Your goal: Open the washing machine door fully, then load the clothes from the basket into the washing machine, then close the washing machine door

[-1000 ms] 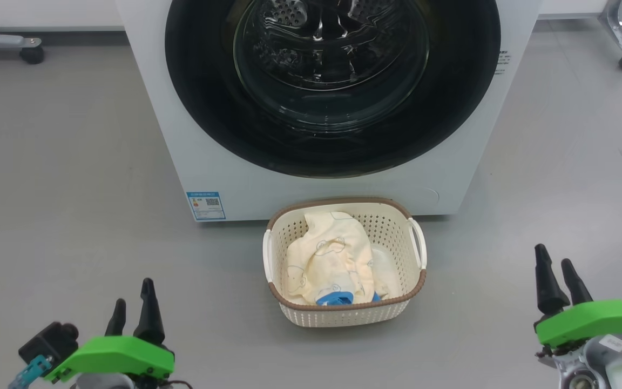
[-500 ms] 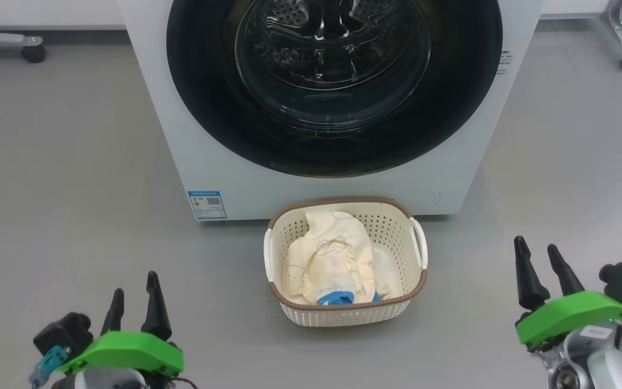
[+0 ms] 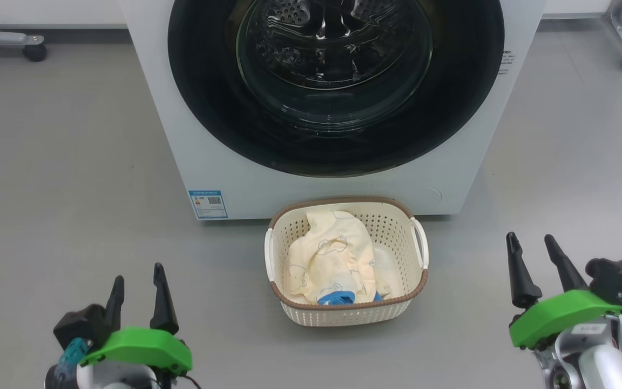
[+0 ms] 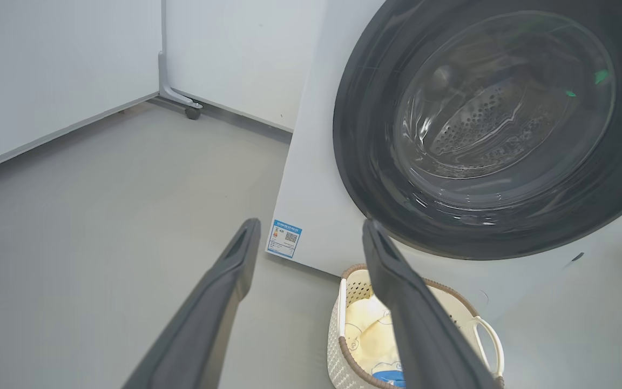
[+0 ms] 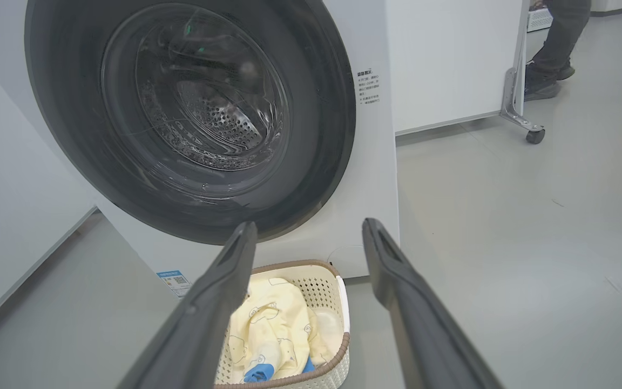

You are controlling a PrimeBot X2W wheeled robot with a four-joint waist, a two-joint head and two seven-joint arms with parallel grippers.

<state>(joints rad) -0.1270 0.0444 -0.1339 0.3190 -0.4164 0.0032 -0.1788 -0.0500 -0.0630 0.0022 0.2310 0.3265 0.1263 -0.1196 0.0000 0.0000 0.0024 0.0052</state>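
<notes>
With the round black-rimmed glass door (image 3: 338, 81) sitting shut on the white washing machine (image 3: 208, 162) and pale yellow clothes (image 3: 332, 259) lying in the small cream plastic basket (image 3: 343, 316) on the floor (image 3: 73, 162) by its front, the empty, spread-open left gripper (image 3: 138, 273) and right gripper (image 3: 531, 240) are needing to pull that door first.

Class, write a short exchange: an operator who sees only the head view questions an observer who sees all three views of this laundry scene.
Operator: Is anyone near the washing machine?
Observer: Yes. The right wrist view shows a person's legs beyond the white partition beside the machine.
Operator: Is the washing machine door ajar at either side?
Observer: No. Seen at an angle in both wrist views, its black rim appears to lie flush against the white front.
</notes>
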